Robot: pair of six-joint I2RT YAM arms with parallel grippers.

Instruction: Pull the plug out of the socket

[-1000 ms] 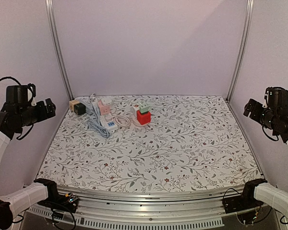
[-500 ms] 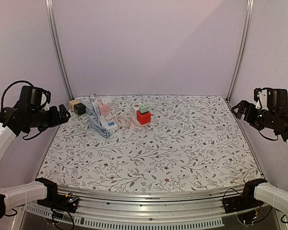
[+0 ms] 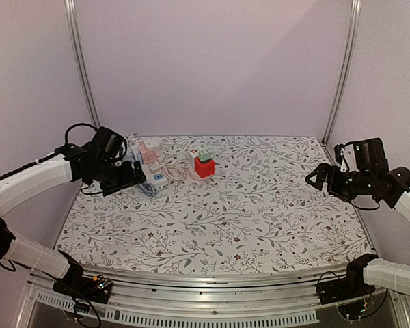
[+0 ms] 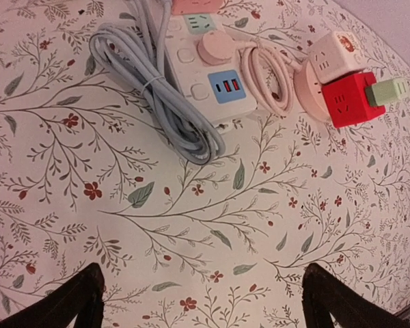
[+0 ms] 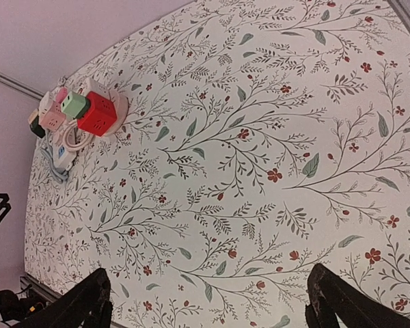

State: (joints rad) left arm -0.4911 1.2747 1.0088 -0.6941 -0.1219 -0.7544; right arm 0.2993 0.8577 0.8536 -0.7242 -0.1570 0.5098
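A white power strip [image 4: 205,75] lies at the table's back left, with a round pink plug [image 4: 215,48] seated in it and its pale cord coiled beside it. To its right stands a red cube socket [image 4: 345,102] with a green plug [image 4: 388,90] stuck in it. Both also show in the top view, the strip [image 3: 155,176] and the red cube [image 3: 204,167]. My left gripper [image 4: 201,304] is open and empty, hovering just in front of the strip [image 3: 126,176]. My right gripper [image 5: 208,301] is open and empty over the table's right side [image 3: 316,176], far from the sockets.
A grey cable bundle [image 4: 157,102] lies against the strip's left side. A pink socket block [image 3: 149,152] and a white cube socket [image 4: 335,55] sit by the strip. A tan and black block is hidden behind my left arm. The flowered table [image 3: 246,219] has side walls.
My left arm has swung in from the left wall and down to just in front of the power strip. My right arm has come down and inward over the table's right side.
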